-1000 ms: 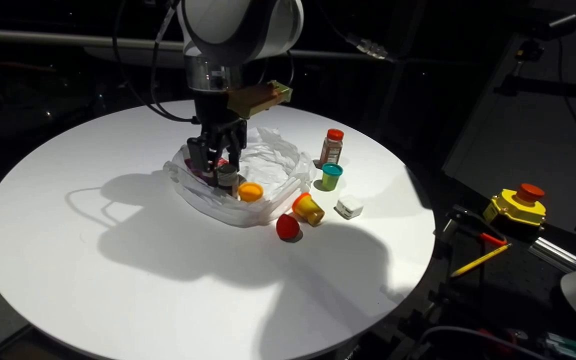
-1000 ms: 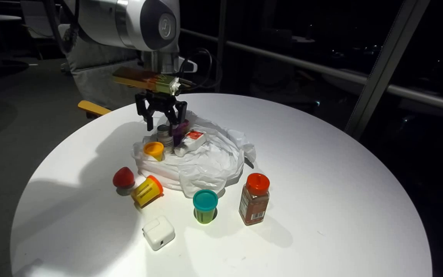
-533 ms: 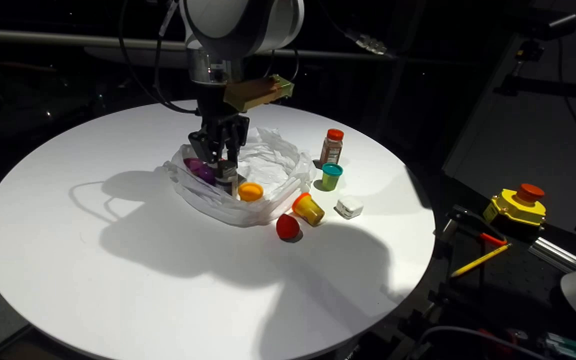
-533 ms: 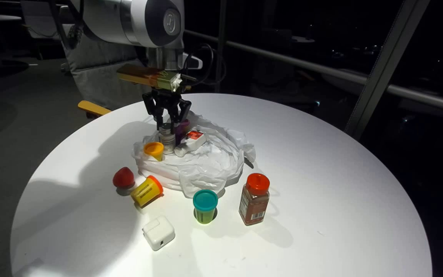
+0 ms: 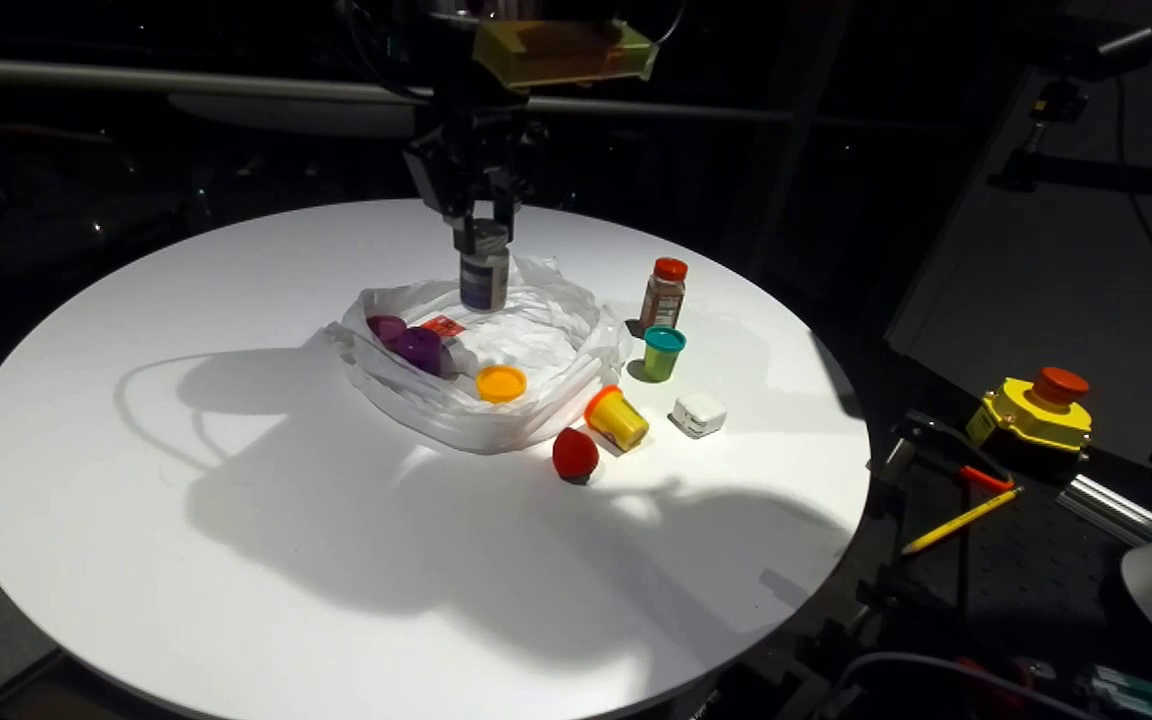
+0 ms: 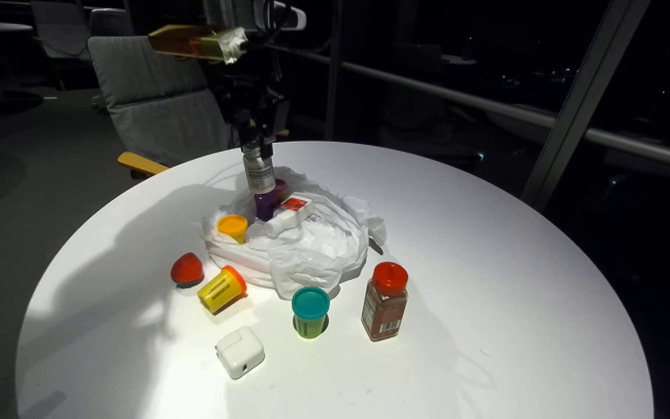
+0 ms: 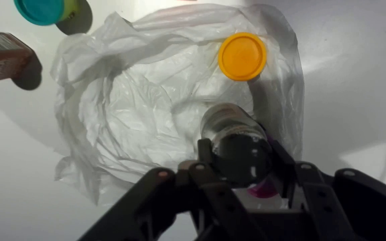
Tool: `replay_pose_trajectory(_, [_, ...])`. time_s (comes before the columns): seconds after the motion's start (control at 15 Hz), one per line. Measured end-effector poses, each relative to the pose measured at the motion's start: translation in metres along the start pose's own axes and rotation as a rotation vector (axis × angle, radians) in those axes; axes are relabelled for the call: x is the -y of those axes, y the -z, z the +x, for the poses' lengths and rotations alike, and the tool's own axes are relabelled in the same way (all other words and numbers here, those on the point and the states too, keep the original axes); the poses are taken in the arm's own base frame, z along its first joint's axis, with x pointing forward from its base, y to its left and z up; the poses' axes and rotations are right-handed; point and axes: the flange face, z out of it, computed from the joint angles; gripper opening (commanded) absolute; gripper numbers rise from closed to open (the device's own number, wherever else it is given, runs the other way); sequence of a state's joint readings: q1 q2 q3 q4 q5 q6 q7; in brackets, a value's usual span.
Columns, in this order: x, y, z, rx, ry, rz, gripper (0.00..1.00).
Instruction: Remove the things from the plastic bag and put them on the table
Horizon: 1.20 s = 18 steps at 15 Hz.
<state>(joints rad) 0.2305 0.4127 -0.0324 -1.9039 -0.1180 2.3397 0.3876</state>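
White and smooth, the round table (image 5: 96, 420) sweeps across an exterior view, its widest bare stretch at the left and bottom of the frame, partly shaded, its curved rim passing at the right beyond the scattered items. Over the plastic bag (image 7: 146, 100), well in from that rim, the fingers (image 7: 205, 152) stand narrow, clamped on the capped top of a bottle (image 5: 484, 285) that hangs nearly upright. Thin whitish film makes up the bag, wrinkled and glossy, its edge rucked into a low wall round a roughly oval hollow. The bottle is a straight-sided labelled cylinder with a dark cap and a clear-looking base. Inside the bag, an orange-lidded tub (image 7: 242, 56) stands near the wall at the upper right of the hollow in the wrist view; a purple tub (image 5: 421, 350) and a magenta-topped tub (image 5: 386, 328) sit side by side near the left wall in an exterior view, with a red-and-white packet (image 6: 294, 215) lying aslant just beside. On the table, along the bag's lower side in an exterior view, five items form a loose arc in the way: a rounded red piece (image 6: 187, 269), a yellow tub (image 6: 223, 289) tipped on its side near the bag, a boxy white block (image 6: 241, 352) and, upright, a teal-lidded green cup (image 6: 310, 317) and a red-lidded jar (image 6: 384, 308). Past the table, a grey chair (image 6: 154, 87) shows at the upper left of that frame; a yellow-and-red device (image 5: 1031, 420) and a yellow pencil (image 5: 961, 520) are at the right of an exterior view.
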Motion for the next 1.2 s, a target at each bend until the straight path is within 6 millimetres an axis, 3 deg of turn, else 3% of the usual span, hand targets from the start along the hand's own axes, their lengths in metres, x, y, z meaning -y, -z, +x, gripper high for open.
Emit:
replay_pose_trajectory(0.27, [-0.048, 0.036, -0.047, -0.015, -0.183, -0.038, 0.21])
replay_pose_trajectory(0.53, [-0.111, 0.037, -0.101, -0.006, -0.329, -0.04, 0.2])
replay_pose_trajectory(0.93, [-0.213, -0.011, -0.166, -0.006, -0.531, -0.001, 0.2])
replay_pose_trajectory(1.2, [-0.263, -0.06, -0.183, -0.04, -0.617, 0.035, 0.2])
